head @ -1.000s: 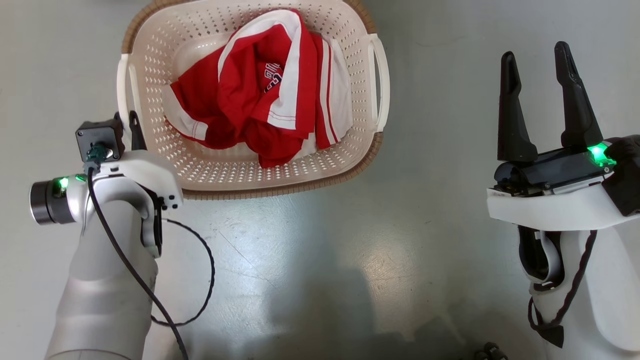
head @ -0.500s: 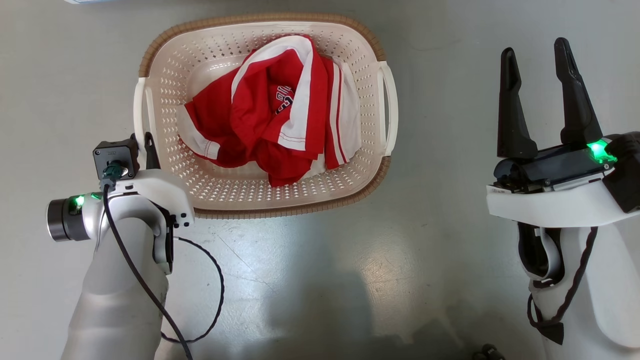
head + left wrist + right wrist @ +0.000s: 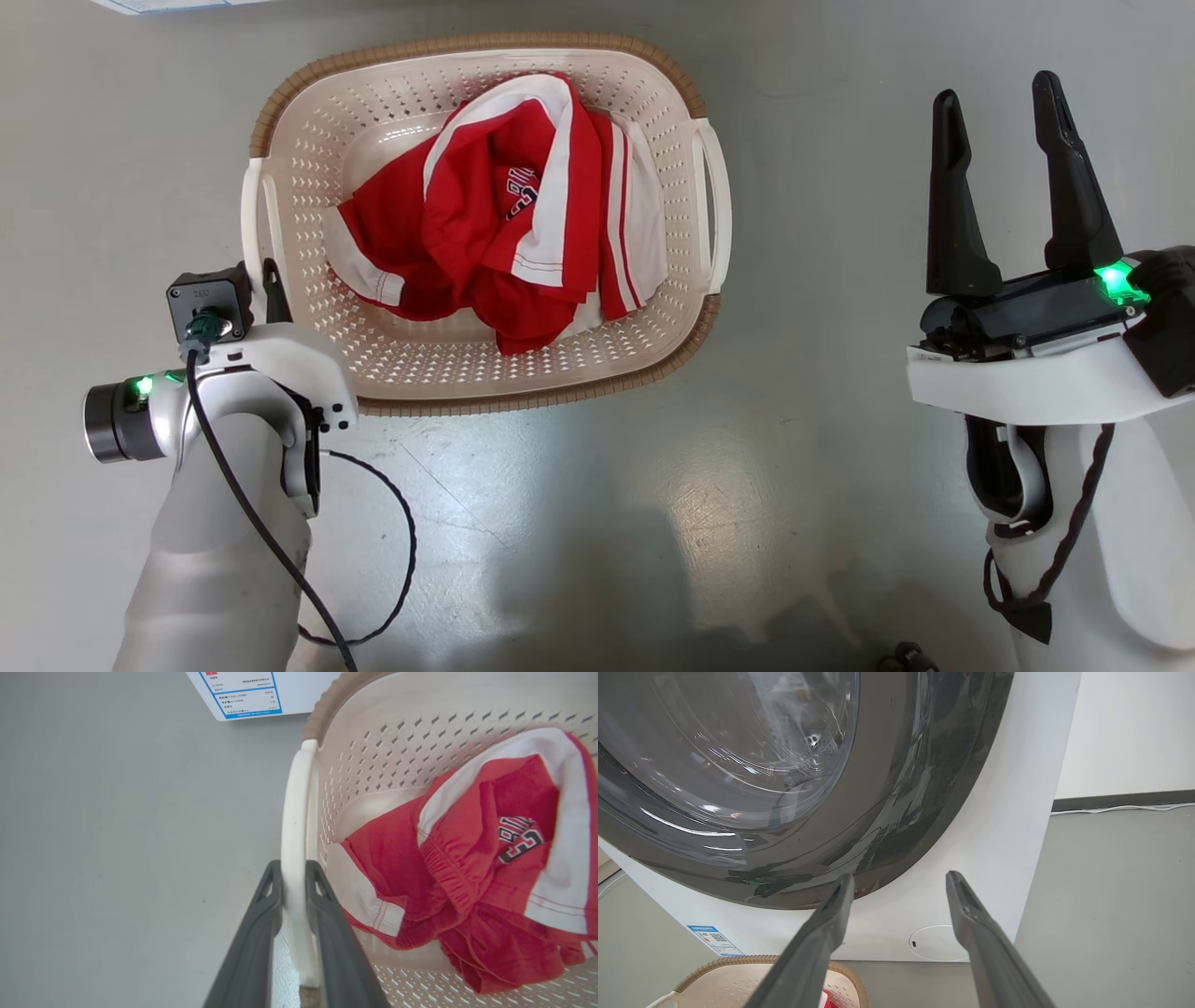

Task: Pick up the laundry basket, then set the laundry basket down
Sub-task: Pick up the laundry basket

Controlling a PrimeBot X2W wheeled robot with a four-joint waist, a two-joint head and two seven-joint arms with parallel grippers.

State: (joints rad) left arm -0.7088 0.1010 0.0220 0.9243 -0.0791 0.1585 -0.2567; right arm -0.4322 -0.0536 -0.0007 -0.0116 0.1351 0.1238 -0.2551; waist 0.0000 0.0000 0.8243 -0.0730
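My left end effector [image 3: 293, 870] is clenched on the laundry basket [image 3: 373, 103]. The two dark fingers [image 3: 261, 924] pinch the white loop handle [image 3: 294, 812] on the basket's left side, one outside the loop and one inside it, with no gap showing. From the head camera the basket sits ahead of me and left of centre over the grey floor [image 3: 597, 523], its brown woven-look rim [image 3: 485, 403] nearest me. I cannot tell whether its base touches the floor. A crumpled red and white garment [image 3: 495, 243] lies inside, bunched toward the middle and right, with some lettering on one fold. The opposite handle [image 3: 714, 205] is free. My right end effector [image 3: 997, 89] is released, fingers spread wide and pointing forward, well apart from the basket on its right and grasping nothing. Its wrist camera looks along those fingers at the washing machine [image 3: 1008, 812], whose dark-ringed glass door [image 3: 738, 742] is closed, and a corner of the basket shows low at the left, near the machine's base. A blue-bordered label [image 3: 243, 693] is stuck on the machine's white front beyond the held handle. A black cable [image 3: 392, 523] loops beside my left forearm.
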